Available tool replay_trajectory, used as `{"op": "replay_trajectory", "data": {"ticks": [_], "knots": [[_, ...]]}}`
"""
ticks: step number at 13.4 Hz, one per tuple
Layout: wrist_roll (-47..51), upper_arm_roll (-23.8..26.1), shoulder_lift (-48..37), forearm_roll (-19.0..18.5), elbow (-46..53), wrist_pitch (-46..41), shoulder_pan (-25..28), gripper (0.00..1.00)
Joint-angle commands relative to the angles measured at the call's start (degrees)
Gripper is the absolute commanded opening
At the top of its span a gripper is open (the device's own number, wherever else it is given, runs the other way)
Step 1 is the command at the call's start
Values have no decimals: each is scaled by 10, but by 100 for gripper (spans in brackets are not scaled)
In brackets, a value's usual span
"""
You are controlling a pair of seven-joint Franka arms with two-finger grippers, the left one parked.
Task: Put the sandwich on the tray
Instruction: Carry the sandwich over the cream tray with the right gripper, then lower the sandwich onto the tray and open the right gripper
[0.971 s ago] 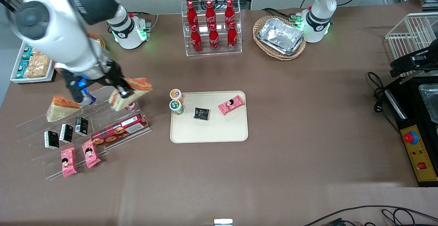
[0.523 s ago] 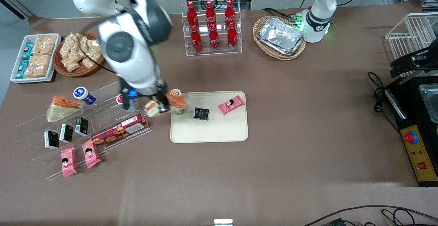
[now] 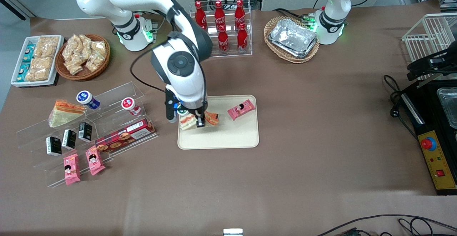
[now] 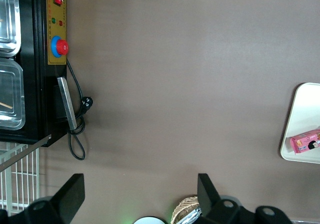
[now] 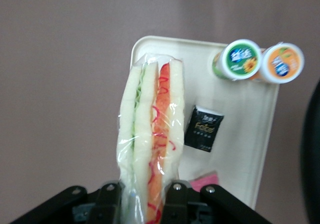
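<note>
Fingers (image 5: 175,196) pinch the sandwich (image 3: 197,119) tight. A second ago the gripper (image 3: 196,122) carried it above the clear snack shelf (image 3: 107,121); now it hangs over the tray (image 3: 228,139), at the edge toward the working arm, so only lowering and release seem left.

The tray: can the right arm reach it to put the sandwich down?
Probably yes: the pincer, shut on the sandwich, hangs over the tray, where bare surface lies nearer the front camera.
</note>
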Motion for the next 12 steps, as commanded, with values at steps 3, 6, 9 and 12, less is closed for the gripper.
{"op": "replay_trajectory", "data": {"ticks": [3,6,9,12], "knots": [[73,12,72,-11,11,103,-1,0],[75,14,106,-10,11,132,2,0],[92,23,129,-9,11,172,1,0],[92,26,142,-8,11,193,1,0]]}}
